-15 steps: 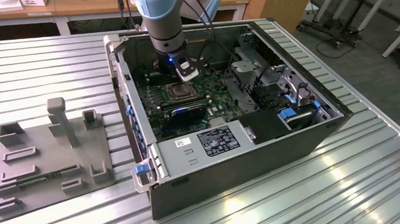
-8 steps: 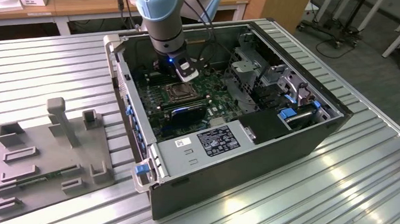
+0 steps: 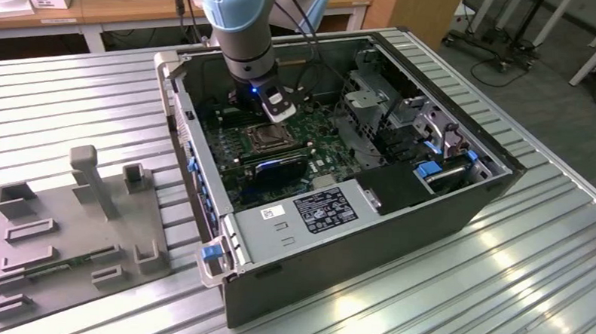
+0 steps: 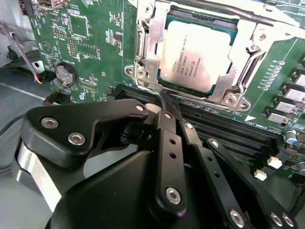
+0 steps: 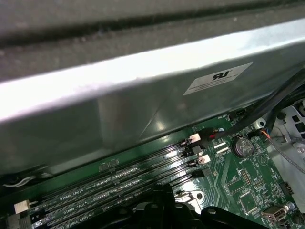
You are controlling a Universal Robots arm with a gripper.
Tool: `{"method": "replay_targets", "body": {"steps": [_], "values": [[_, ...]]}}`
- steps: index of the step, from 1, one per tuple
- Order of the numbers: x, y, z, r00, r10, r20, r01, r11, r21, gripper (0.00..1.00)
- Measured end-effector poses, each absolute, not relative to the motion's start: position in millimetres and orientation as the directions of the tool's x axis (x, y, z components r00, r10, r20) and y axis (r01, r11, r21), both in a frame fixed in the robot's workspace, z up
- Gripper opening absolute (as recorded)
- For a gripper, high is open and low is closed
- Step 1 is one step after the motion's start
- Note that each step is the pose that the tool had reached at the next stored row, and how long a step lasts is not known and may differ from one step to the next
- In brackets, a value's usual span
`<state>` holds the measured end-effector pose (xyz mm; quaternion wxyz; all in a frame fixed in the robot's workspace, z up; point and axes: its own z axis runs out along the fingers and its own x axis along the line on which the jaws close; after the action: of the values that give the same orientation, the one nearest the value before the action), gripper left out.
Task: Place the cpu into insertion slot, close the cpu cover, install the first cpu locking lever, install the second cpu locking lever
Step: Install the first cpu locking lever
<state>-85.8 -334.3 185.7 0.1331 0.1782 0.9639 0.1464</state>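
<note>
The cpu [image 4: 200,52], a silvery-beige square chip, lies flat in the insertion slot [image 3: 269,138] on the green motherboard [image 4: 81,43]. The cpu cover [image 4: 145,45], a silvery frame with a cut-out centre, lies down around the chip. A thin metal lever rod [image 4: 228,13] runs along one edge of the frame. My gripper [image 4: 164,98] is shut with nothing in it. Its tips hover just off the socket's edge, over the black memory slots [image 4: 228,129]. In the exterior view the gripper [image 3: 278,113] hangs inside the open computer case, right above the socket.
The case walls [image 3: 375,238] ring the board, with drive cages and cables at the exterior view's right. A coin battery [image 5: 242,147] and memory slots [image 5: 119,181] sit beside a tall metal wall. A grey fixture plate [image 3: 74,233] stands on the slatted table.
</note>
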Motion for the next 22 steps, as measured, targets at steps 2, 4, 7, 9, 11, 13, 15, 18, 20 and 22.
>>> {"method": "replay_targets", "body": {"steps": [2,4,7,9,11,13,15,18,20,22], "values": [[-85.8,-334.6,185.4,-0.901,0.383,-0.204,0.305,0.894,0.33,0.11],[-85.8,-334.6,185.4,-0.901,0.383,-0.204,0.305,0.894,0.33,0.11],[-85.8,-334.7,185.3,-0.901,0.383,-0.204,0.305,0.894,0.33,0.11],[-85.8,-334.9,185.0,-0.901,0.383,-0.204,0.305,0.893,0.33,0.11],[-85.8,-335.2,184.6,-0.901,0.383,-0.204,0.305,0.893,0.331,0.11],[-85.7,-335.2,184.1,-0.901,0.383,-0.204,0.305,0.893,0.332,0.11],[-85.7,-335.3,184.1,-0.901,0.383,-0.204,0.305,0.893,0.332,0.11],[-85.8,-335.3,184.2,-0.901,0.383,-0.203,0.305,0.893,0.332,0.11],[-85.8,-335.3,184.3,-0.901,0.383,-0.203,0.305,0.893,0.332,0.11],[-85.8,-335.3,184.2,-0.901,0.383,-0.203,0.305,0.893,0.332,0.11]]}}
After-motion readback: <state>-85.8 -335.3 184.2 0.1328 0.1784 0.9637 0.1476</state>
